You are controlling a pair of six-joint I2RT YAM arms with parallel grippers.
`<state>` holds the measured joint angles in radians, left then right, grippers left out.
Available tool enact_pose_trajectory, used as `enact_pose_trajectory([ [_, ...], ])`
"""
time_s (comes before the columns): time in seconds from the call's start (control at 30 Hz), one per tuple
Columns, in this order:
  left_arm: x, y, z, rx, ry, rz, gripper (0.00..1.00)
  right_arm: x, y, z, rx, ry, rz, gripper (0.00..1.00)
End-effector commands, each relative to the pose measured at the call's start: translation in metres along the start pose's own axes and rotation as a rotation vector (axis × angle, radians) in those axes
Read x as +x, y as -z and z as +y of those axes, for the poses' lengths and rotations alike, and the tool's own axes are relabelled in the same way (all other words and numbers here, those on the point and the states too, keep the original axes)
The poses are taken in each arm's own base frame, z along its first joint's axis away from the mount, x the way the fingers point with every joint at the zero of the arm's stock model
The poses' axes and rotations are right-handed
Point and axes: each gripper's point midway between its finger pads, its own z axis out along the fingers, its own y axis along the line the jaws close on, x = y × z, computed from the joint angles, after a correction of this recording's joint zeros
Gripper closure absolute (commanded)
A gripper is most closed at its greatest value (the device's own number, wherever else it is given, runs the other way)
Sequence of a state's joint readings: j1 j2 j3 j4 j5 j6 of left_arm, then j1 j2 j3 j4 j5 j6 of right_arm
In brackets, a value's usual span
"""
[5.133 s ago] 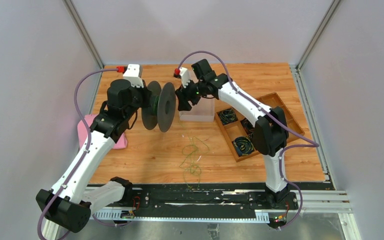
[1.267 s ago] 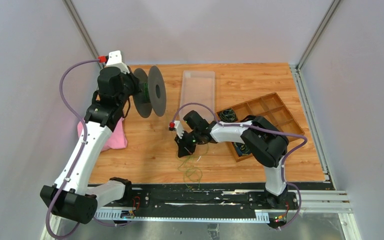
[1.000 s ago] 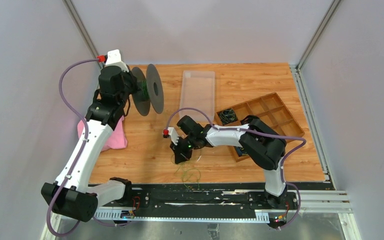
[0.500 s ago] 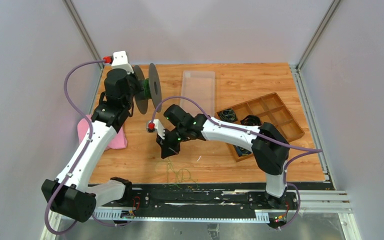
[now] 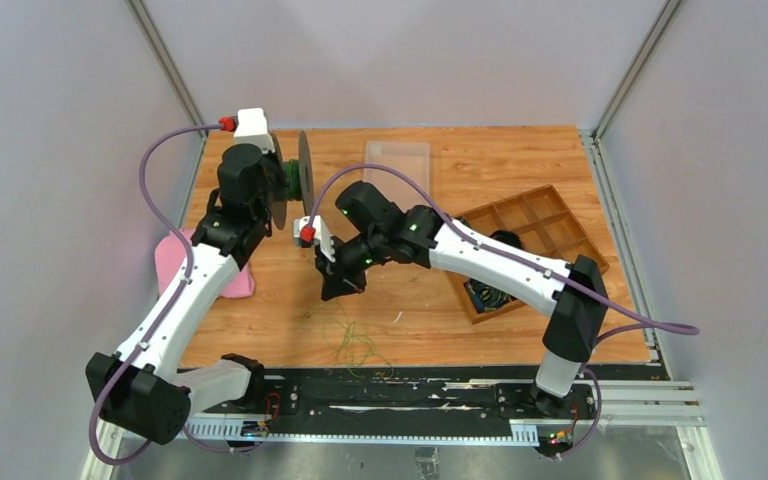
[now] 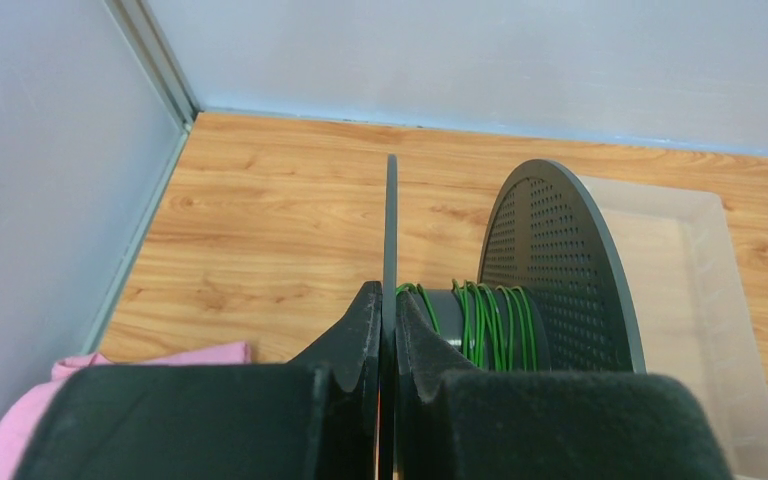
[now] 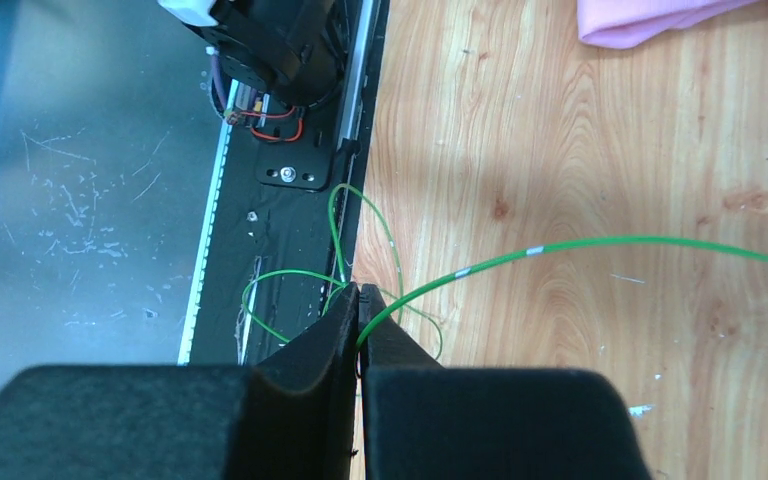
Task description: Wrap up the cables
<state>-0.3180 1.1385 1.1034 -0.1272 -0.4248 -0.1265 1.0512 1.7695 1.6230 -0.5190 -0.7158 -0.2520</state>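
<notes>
Loose cables [image 5: 356, 345] lie on the surface [image 5: 520, 160], well in front of the spool [image 6: 560, 270]. Between them, the right claw [image 7: 360, 300] pinches one strand. The left claw [image 6: 388, 330] clamps the spool's flange; green turns wrap its hub.

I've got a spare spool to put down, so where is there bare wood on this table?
Bare wood lies far right, behind the wooden box beside the clear tray, and near left, between the pink cloth and the loose green wire. The middle is crowded: the right gripper pinches the wire there.
</notes>
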Motion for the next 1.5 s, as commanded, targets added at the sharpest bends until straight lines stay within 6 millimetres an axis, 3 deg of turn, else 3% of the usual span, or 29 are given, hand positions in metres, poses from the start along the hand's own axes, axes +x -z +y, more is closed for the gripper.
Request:
enact_pose_trajectory([
  [0.0, -0.03, 0.001, 0.005, -0.031, 0.016, -0.118, 1.0, -0.016, 0.025, 0.024, -0.028, 0.082, -0.002, 0.99],
  [0.23, -0.018, -0.001, 0.003, -0.02, -0.016, -0.102, 1.0, -0.047, 0.062, 0.025, 0.085, 0.181, -0.03, 0.99],
  [0.4, -0.011, 0.004, -0.004, 0.007, -0.065, -0.106, 1.0, -0.066, 0.087, 0.009, 0.211, 0.216, -0.05, 0.99],
  [0.9, 0.018, 0.022, -0.037, 0.216, -0.121, -0.056, 1.0, -0.083, 0.134, -0.077, 0.513, 0.2, -0.043, 0.99],
  [1.47, 0.039, 0.038, -0.053, 0.351, -0.204, -0.025, 1.0, -0.089, 0.183, -0.158, 0.741, 0.157, -0.042, 0.99],
])
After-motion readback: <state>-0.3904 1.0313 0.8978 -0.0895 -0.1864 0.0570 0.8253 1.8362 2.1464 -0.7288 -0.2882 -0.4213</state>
